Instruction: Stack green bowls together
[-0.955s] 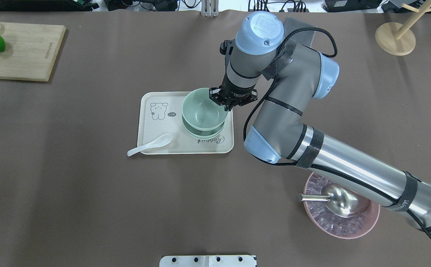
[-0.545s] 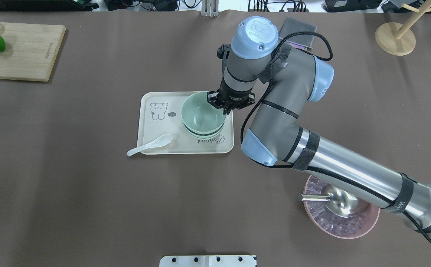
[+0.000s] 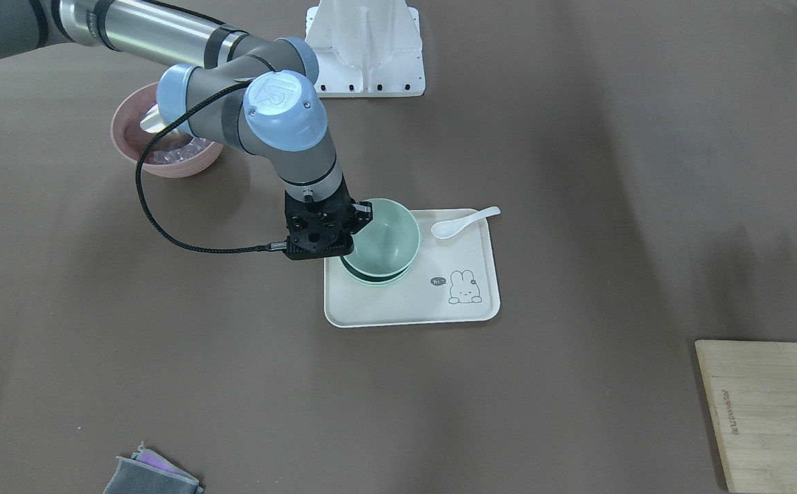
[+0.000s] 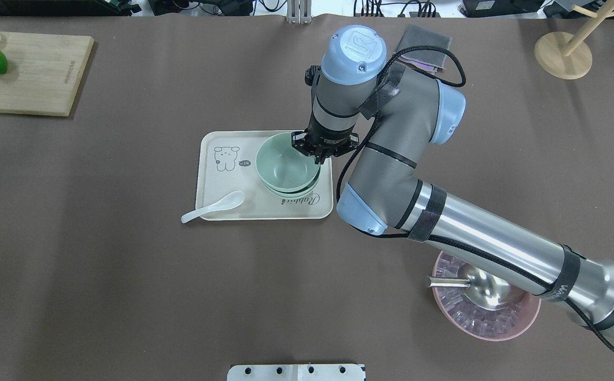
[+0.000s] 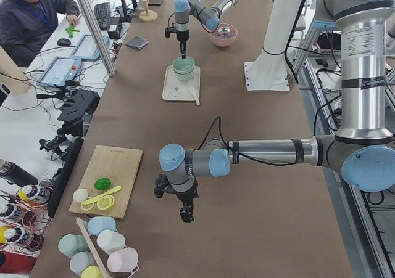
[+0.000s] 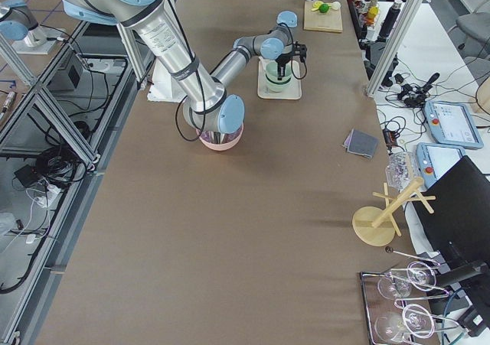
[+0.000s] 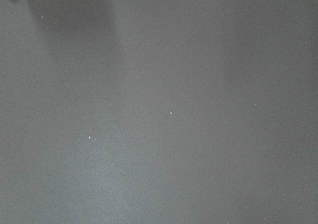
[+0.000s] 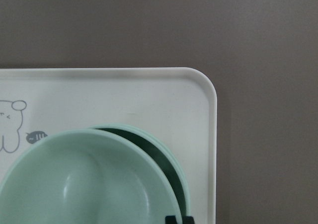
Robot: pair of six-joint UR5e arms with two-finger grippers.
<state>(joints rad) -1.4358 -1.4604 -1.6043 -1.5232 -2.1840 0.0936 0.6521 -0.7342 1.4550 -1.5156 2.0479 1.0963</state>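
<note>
My right gripper [image 4: 317,155] is shut on the far right rim of a pale green bowl [image 4: 284,167] and holds it, slightly off-centre, just over the other green bowls [image 4: 292,191] nested on the cream tray [image 4: 222,182]. The front view shows the held bowl [image 3: 386,237] above the stack's rim [image 3: 373,278]. In the right wrist view the held bowl [image 8: 84,182] sits over a lower rim [image 8: 175,177]. My left gripper [image 5: 185,215] hangs over bare table far from the tray; I cannot tell whether it is open or shut.
A white spoon [image 4: 214,206] lies over the tray's near left corner. A pink bowl with a metal scoop [image 4: 486,299] sits under my right arm. A cutting board with fruit [image 4: 26,71] lies far left, a grey cloth [image 4: 424,39] and a wooden stand [image 4: 563,53] at the back.
My right gripper has moved left and down with the green bowl, bringing it closer over the nested bowls on the tray.
</note>
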